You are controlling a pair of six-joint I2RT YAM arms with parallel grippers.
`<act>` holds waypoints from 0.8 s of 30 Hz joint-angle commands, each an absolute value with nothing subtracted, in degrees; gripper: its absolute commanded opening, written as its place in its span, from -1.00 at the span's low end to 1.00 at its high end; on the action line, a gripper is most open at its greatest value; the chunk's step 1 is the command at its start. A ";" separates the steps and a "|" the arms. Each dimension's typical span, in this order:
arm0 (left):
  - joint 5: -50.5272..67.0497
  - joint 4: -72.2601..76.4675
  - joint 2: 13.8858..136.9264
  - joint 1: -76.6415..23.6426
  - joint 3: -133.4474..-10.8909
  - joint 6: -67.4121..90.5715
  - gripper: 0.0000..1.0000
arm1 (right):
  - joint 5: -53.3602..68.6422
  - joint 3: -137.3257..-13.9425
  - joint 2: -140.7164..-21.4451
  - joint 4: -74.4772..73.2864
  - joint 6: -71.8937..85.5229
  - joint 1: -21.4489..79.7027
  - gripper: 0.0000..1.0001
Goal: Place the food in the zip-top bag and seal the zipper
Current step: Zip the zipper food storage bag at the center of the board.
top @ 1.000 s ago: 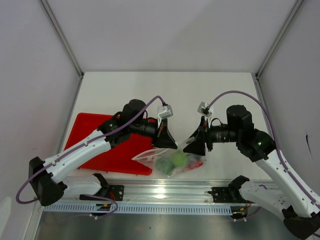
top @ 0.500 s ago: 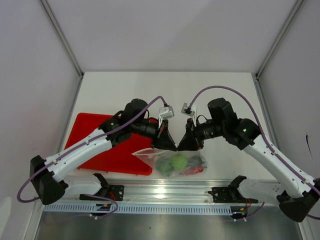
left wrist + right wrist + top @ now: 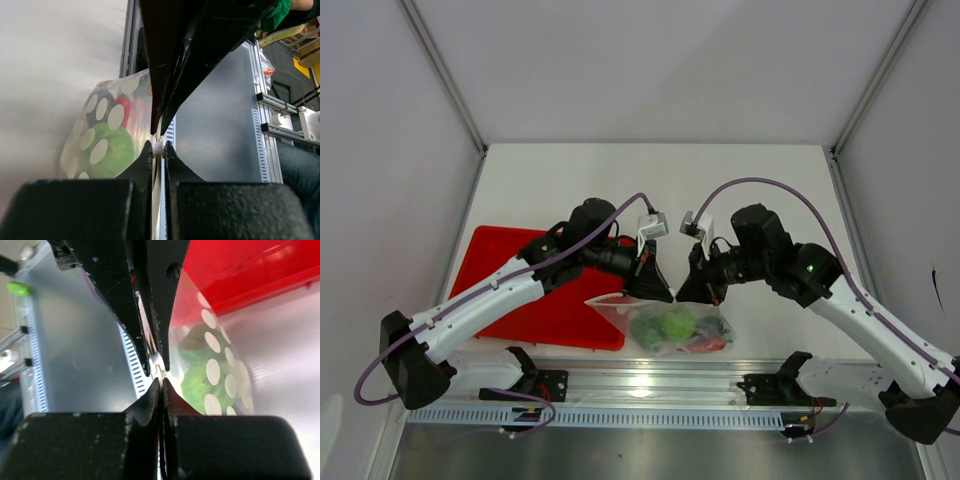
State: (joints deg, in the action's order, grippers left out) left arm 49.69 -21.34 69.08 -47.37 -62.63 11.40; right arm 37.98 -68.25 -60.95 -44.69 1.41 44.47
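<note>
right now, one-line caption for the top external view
Left gripper and right gripper shut side by side on the far edge of the zip-top bag, with the food inside, beside the red tray.

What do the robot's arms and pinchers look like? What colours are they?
The left arm and right arm are smooth white shells joined by chunky black round joints. A purple cable loops along each. The left gripper and right gripper are black wedges with two flat, grainy fingers.
</note>
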 commanded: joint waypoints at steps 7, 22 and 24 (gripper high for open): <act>45.36 -20.83 66.80 -45.97 -62.15 10.63 -0.99 | 12.94 -66.00 -51.86 -42.97 7.82 44.30 -1.00; 32.79 -28.65 59.07 -44.47 -60.03 10.55 -0.95 | 0.62 -62.75 -44.56 -45.53 15.38 37.09 -1.00; 30.16 -30.22 57.75 -44.47 -59.77 10.46 -0.94 | 0.00 -62.67 -44.30 -46.23 15.82 36.48 -1.00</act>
State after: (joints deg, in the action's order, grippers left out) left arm 34.94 -24.91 61.30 -45.19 -60.38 11.44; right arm 7.01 -62.65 -45.60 -44.07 14.41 38.26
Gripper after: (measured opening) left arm 0.039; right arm 0.009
